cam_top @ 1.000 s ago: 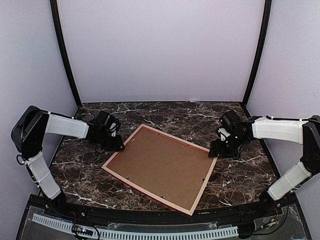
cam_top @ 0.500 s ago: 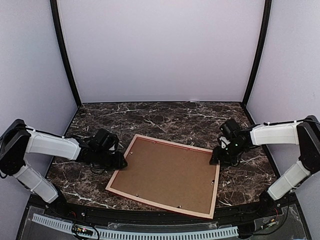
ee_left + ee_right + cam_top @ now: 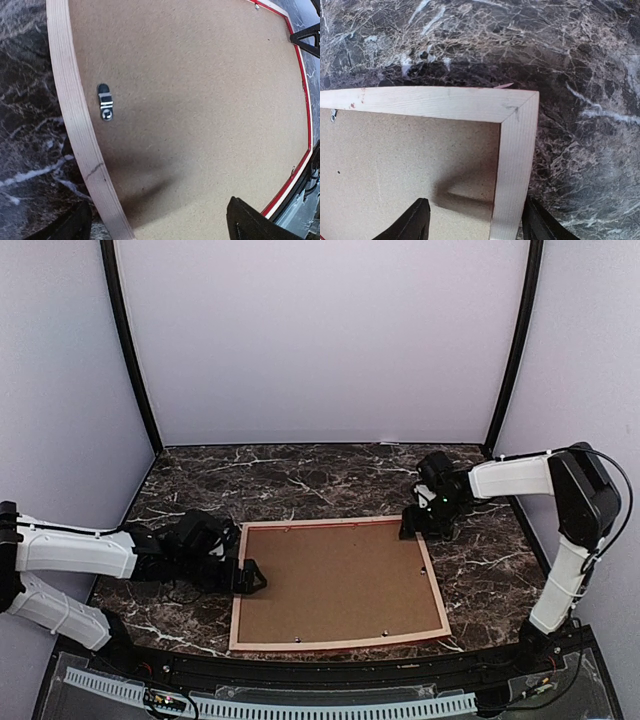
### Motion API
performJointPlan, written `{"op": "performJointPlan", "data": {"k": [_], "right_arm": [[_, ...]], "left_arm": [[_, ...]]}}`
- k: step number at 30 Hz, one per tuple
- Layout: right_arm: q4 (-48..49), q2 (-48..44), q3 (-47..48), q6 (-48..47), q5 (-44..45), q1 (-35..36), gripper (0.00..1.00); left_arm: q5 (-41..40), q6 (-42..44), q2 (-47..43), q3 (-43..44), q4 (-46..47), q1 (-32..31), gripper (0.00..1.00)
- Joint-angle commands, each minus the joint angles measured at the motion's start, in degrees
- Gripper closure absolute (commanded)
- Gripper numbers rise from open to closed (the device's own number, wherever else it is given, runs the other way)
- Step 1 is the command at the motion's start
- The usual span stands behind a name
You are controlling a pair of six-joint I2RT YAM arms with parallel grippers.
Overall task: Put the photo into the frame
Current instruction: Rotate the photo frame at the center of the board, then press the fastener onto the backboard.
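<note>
The frame [image 3: 236,585] lies face down on the marble table, pale wood rails up, with a brown backing board [image 3: 335,580] filling it. The photo is hidden. My left gripper [image 3: 243,575] is at the frame's left rail [image 3: 75,115], open wide, with one finger outside the rail and the other over the board [image 3: 190,100]. My right gripper [image 3: 415,525] is at the far right corner. In the right wrist view this gripper [image 3: 475,210] is open and straddles the right rail [image 3: 517,150] without pinching it. A thin red edge [image 3: 305,100] shows along the frame's far side.
A small metal turn clip [image 3: 105,102] sits on the board near the left rail. Dark marble table [image 3: 330,475] surrounds the frame. Pale booth walls and black corner posts [image 3: 128,350] close in the back and sides. A white ribbed strip [image 3: 300,708] runs along the near edge.
The frame has turned from a diagonal lie to square with the table edge. My left gripper has opened wide. The right gripper has followed the corner to the left.
</note>
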Motion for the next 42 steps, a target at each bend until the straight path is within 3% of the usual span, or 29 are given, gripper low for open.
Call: {"op": "performJointPlan", "data": {"k": [1, 8, 13, 21, 42], "right_arm": [[-2.1, -2.6, -0.8, -2.3, 2.2, 0.3, 0.36], [-0.8, -6.6, -7.0, -1.8, 2.2, 0.4, 0.43], [-0.1, -6.2, -8.1, -2.0, 1.4, 0.3, 0.54], [0.3, -6.7, -9.2, -1.7, 1.7, 0.4, 0.69], [1.4, -6.4, -10.5, -1.5, 0.6, 0.3, 0.74]], "left_arm": [[-5.8, 2.2, -3.2, 2.4, -4.1, -0.1, 0.01], [-10.7, 11.1, 2.9, 12.6, -10.0, 1.5, 0.01], [-8.6, 14.6, 9.2, 18.3, -12.9, 6.5, 0.01], [-6.8, 19.9, 15.9, 22.4, -16.0, 9.4, 0.14], [-3.1, 19.6, 22.9, 23.1, -14.7, 9.8, 0.46]]}}
